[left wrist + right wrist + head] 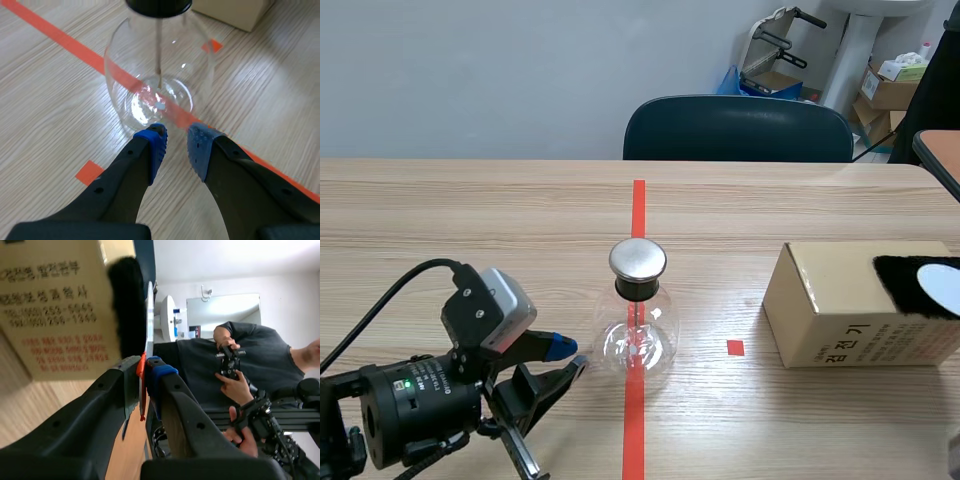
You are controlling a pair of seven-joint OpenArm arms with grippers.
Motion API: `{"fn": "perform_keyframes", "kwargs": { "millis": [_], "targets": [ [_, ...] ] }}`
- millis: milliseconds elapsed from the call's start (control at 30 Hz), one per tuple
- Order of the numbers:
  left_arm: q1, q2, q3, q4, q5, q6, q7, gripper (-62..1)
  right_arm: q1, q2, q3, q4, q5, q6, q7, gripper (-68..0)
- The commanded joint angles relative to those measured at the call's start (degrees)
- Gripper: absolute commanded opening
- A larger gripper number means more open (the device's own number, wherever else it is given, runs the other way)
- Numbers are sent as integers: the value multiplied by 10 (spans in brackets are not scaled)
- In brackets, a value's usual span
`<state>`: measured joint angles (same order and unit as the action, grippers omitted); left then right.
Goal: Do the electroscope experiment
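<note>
A clear round glass electroscope flask (638,335) (159,75) stands upright near the middle of the pale wooden table (470,230), on the long orange-red tape line (638,210); a black stopper (638,290) closes its neck, a flat round steel cap (638,259) sits on top, and a thin rod (159,50) hangs down inside; the left gripper (570,358) (176,142) lies low on the table just beside the flask's foot, its blue-padded fingers (156,145) only a narrow gap apart with nothing between them, tips pointing at the glass; whether they touch it cannot be told; well apart from the flask, at the right arm's side, sits a brown cardboard box (830,300) (50,315) with printed lettering, and on its top lies a black furry cloth (905,280) (125,305) with a thin white disc (938,283) (149,315) against it; the right gripper (144,365) has its fingers pressed together on a slim orange-red handle (141,390) at the disc's edge; beyond the table stand a dark blue chair (740,125) and a person in a dark shirt (240,355).
</note>
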<state>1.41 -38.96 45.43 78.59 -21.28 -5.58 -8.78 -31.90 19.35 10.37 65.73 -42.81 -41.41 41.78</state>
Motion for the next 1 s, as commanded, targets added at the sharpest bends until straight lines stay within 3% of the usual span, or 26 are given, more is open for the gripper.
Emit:
{"fn": "perform_keyframes", "kwargs": {
  "millis": [0, 133, 233, 367, 467, 700, 867, 967],
  "targets": [
    [8, -4, 1, 23, -4, 2, -6, -417, 10, 3, 1, 3, 5, -35, 2, -666],
    [22, -14, 1, 49, -4, 19, -1, -308, 15, 3, 1, -21, -22, -35, -14, -666],
    [28, -20, 1, 63, -6, 32, 13, -262, 16, 3, 1, -28, -48, -35, -26, -666],
    [31, -22, 1, 82, -8, 47, 38, -232, 16, 3, 1, -28, -72, -35, -56, -667],
    [44, -42, -1, 112, -8, 51, 22, -231, 16, 3, 1, -28, -79, -35, -73, -667],
    [80, -111, -6, 175, -8, 55, -61, -231, 16, 3, -10, -28, -85, -35, -3, -667],
    [105, -154, -6, 206, -8, 62, -105, -231, 14, 3, -19, -28, -84, -35, -132, -667],
    [118, -177, -6, 228, -8, 66, -114, -231, 14, 4, -19, -28, -87, -35, -131, -667]
  ]
}}
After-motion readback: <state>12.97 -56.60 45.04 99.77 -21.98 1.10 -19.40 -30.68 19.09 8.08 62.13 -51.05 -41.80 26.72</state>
